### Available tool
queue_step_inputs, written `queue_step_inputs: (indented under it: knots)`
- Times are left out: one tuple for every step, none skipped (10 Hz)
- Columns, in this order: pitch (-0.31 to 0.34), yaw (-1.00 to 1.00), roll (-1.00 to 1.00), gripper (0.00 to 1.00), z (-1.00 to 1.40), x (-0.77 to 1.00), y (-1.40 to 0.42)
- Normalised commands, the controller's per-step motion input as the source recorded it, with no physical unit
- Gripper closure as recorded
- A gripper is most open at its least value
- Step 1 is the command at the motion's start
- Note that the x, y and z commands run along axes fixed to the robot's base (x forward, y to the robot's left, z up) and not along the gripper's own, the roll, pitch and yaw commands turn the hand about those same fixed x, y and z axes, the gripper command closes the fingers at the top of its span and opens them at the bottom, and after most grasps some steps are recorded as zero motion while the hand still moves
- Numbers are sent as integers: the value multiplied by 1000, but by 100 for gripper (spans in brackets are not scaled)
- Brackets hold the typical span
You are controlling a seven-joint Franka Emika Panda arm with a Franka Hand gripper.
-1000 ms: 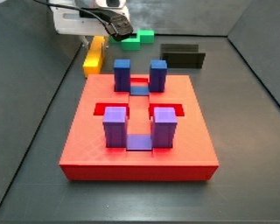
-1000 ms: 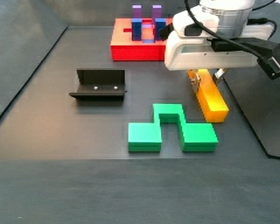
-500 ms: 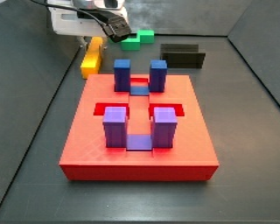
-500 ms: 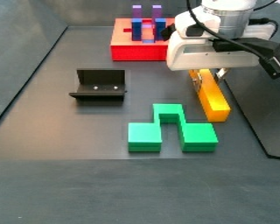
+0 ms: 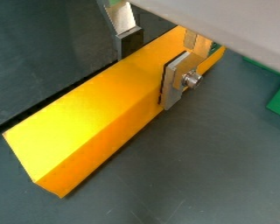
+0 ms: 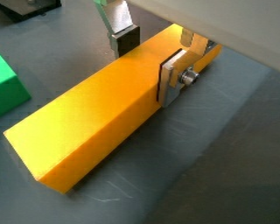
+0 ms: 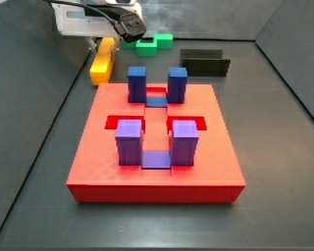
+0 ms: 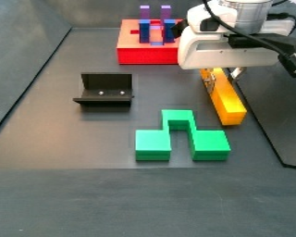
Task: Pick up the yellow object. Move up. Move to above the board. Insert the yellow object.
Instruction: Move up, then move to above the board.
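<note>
the gripper (image 5: 153, 54) jaws clamp the long yellow object (image 5: 101, 118), yellow-topped with orange sides.

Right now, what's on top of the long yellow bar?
The gripper straddles the long yellow bar, one silver finger against each long side. Its white body hides the bar's far end in a side view.

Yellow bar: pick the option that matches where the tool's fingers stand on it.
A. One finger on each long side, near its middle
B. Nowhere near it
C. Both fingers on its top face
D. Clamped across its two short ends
A: in both wrist views the tool straddles the yellow bar near its middle, a silver finger against each long side.
</note>
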Motion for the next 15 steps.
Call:
queue_step_inputs:
  knots:
    - [-1,-54,-2,100,804,34,30]
    - [25,-57,-20,100,683,6,14]
    - [1,-24,-72,100,306,10,6]
    - [0,0,0,100,1400,0,0]
    - [20,3,-9,100,1400,-3,-2]
    - [40,0,-61,100,1400,-47,-21]
    - [18,-4,-106,100,1400,-37,-8]
    - [21,-3,-108,100,1400,-13,6]
    - [67,-7,-84,100,1400,25,4]
    - [78,-10,-78,100,1400,23,-1]
    - [49,-8,-72,100,686,-9,3]
    - [31,-5,-68,100,415,1,6]
    - [104,-206,-96,100,221,733,-1400]
    - [152,-153,-12,100,195,731,-1400]
    - [197,-71,7,100,190,767,-1400]
